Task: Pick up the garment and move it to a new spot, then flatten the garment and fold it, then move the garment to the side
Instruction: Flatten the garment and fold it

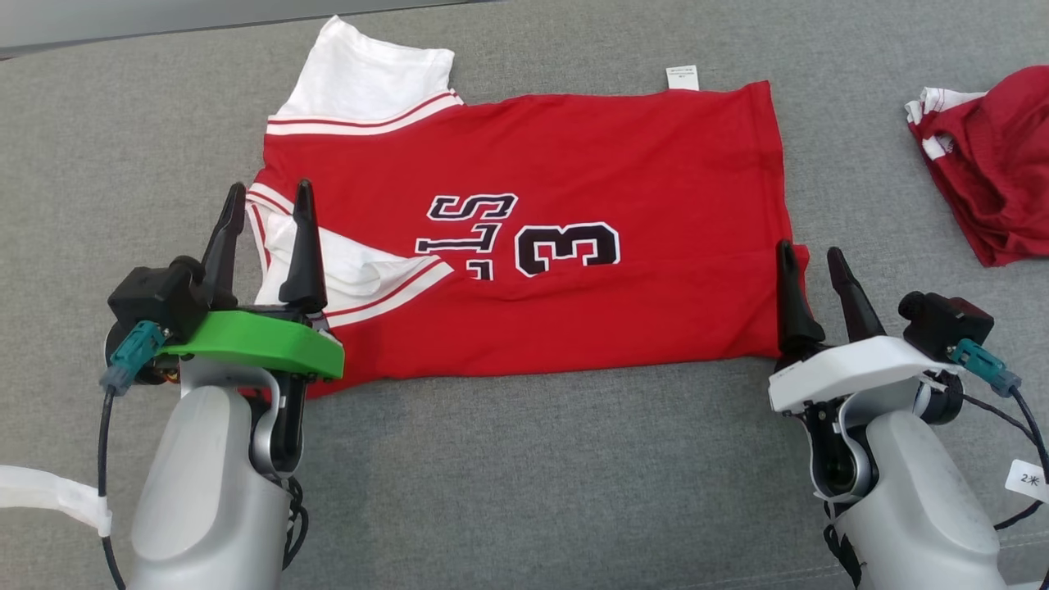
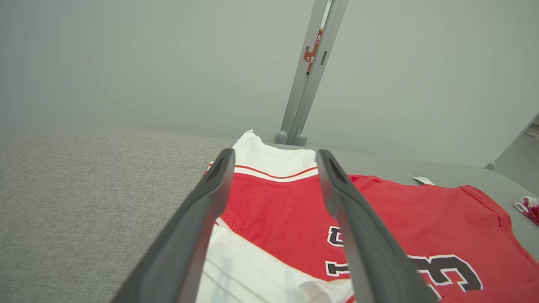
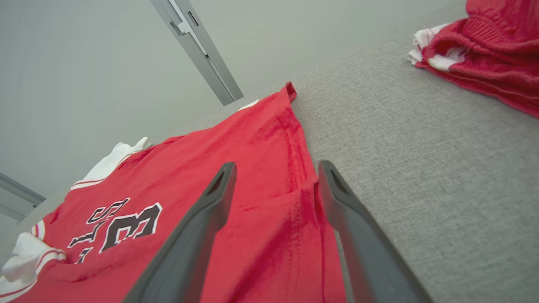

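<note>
With our left tool and right tool both wide open over the near corners of the half-folded shirt lying on the counter, we could pinch only the top layer and drag the fold apart.

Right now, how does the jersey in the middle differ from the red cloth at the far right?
The jersey lies spread flat; the cloth is bunched up. The jersey shows a black 3; the cloth shows no print. Both are red with white trim and lie on the grey surface.
</note>
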Robot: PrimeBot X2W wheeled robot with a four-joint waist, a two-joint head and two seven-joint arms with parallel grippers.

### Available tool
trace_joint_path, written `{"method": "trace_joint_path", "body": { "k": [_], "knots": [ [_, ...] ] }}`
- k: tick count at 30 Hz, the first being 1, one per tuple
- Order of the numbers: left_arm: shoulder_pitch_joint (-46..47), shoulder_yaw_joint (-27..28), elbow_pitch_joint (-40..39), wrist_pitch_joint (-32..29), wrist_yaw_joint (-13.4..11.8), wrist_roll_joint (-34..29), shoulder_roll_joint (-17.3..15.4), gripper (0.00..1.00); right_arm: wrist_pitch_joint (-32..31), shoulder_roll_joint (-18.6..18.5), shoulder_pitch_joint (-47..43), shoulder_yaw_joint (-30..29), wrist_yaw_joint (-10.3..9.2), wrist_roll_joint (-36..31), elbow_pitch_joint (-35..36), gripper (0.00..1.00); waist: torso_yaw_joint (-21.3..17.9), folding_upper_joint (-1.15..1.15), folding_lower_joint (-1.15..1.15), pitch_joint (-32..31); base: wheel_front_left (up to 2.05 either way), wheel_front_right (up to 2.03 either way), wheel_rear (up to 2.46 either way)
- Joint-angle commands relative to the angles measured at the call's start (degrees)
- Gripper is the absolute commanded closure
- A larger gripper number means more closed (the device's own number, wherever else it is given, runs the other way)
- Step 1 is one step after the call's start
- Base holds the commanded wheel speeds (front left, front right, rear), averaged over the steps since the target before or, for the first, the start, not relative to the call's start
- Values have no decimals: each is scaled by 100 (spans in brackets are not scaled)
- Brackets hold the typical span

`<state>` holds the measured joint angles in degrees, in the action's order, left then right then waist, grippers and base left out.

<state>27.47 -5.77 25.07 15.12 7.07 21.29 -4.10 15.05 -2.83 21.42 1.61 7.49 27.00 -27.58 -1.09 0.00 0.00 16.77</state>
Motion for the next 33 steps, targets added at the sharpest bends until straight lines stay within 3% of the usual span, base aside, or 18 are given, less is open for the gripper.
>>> {"method": "trace_joint_path", "body": {
  "k": [1, 7, 14, 25, 33],
  "knots": [
    [-101, 33, -98, 0, 29, -8, 19, 0, 16, -12, 16, -10, -2, -87, 62, 0, 22, 0, 0, -17, 0, 0, 0],
    [-543, 110, -599, 0, 41, 36, 49, 0, 15, -14, -260, -228, -2, -553, 556, 0, 103, 0, 0, -154, 0, 0, 0],
    [-1306, 245, -758, -126, 3, 199, -191, 0, 16, -11, -827, -362, -2, -1260, 1072, 0, 250, 0, 0, -444, 0, 0, 0],
    [-2097, 369, -1108, -2269, -639, 746, -281, 0, -107, -13, -1323, -393, -2, -1331, 1305, 0, 341, 0, 0, -648, 0, 0, 0],
    [-1920, 505, -1030, -3019, -1020, 1005, -248, 0, -217, -12, -1256, -362, -2, -1356, 1469, 0, 140, 0, 0, -453, 0, 0, 0]
  ]
}}
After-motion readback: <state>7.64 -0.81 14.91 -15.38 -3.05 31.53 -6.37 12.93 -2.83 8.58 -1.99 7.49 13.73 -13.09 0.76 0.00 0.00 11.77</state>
